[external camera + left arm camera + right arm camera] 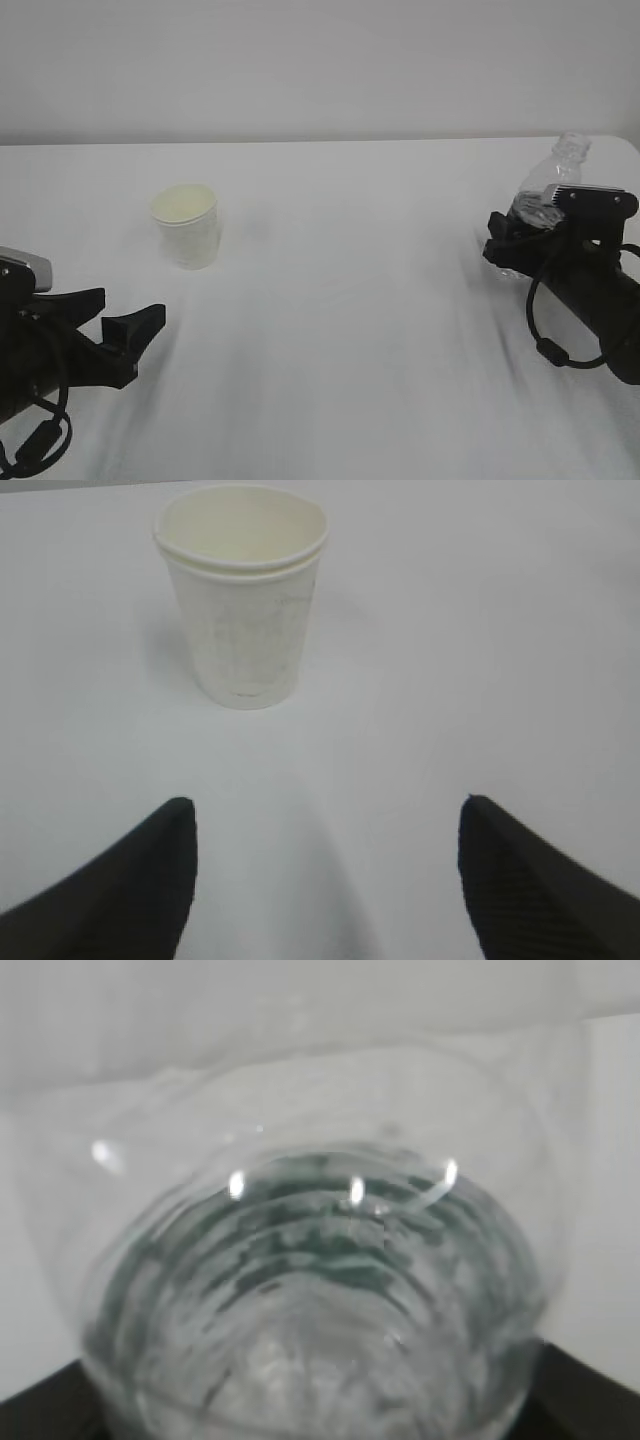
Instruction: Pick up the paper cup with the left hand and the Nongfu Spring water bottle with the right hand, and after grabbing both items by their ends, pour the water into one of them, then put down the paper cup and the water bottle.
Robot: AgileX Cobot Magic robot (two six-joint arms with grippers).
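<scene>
The white paper cup (186,226) stands upright on the table, cream inside; in the left wrist view the cup (243,600) sits ahead of the fingers and a little left of centre. My left gripper (133,302) (325,815) is low over the table, short of the cup, open with nothing between its fingers. At the right edge the clear Nongfu Spring water bottle (560,165) leans with its capless neck up, and its ribbed body and green band (320,1260) fill the right wrist view. My right gripper (515,238) has its black fingers (590,1390) against the bottle's lower sides.
The white table (350,300) runs between cup and bottle, and a pale wall stands behind it. The right arm's black cable (545,345) loops below its wrist. The bottle stands close to the table's right edge.
</scene>
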